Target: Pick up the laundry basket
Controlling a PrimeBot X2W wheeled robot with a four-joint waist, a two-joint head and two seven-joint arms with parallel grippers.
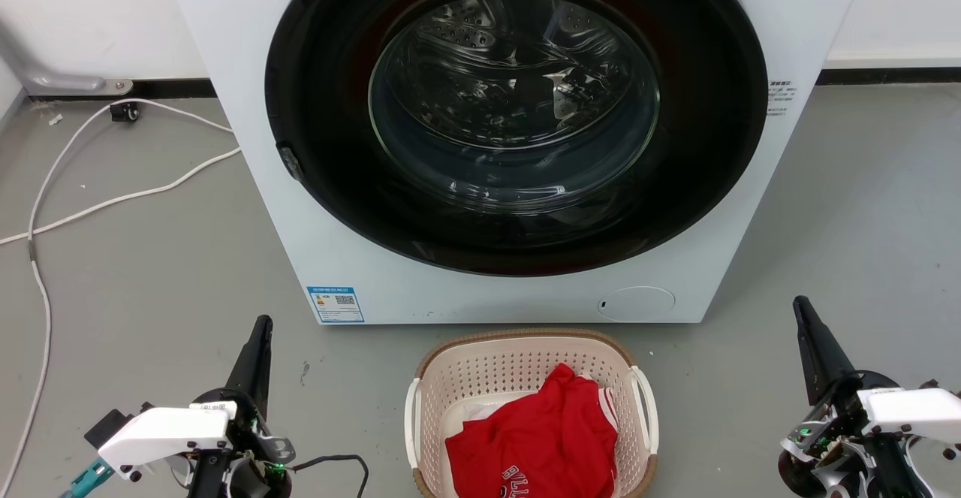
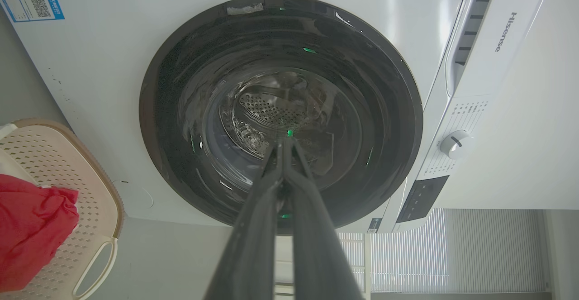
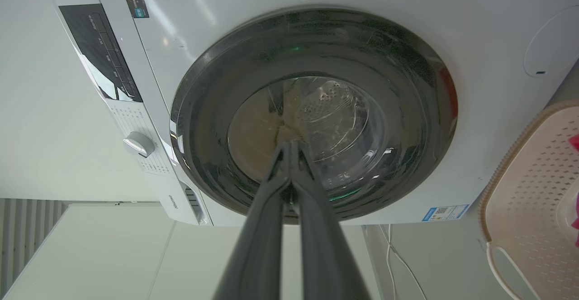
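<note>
The laundry basket sits on the grey floor just in front of the washing machine, centred below its round dark door, with a red garment heaped inside. The left gripper hangs in front of the machine's left corner and the right gripper off its right corner. Both point toward the machine and are well apart from the basket. Each pair of jaws is pressed tip to tip with nothing between them.

To my eye the lift has not begun, and the step in hand is reaching for the handles. Doing it well, I'd say, means parting both pairs of fingers first. Then both should come inward from either side together, so each closes on a white handle at the same level. That way the basket would rise flat rather than tipping the cloth out.

The basket is beige plastic, rounded-rectangular, its walls pierced with rows of small holes and capped by a brown woven-look rim. It looks light and a little flexible. The handles are thin smooth loops, probably slippery under hard fingers. The garment is soft and crumpled, and the machine is glossy white around curved glass
</note>
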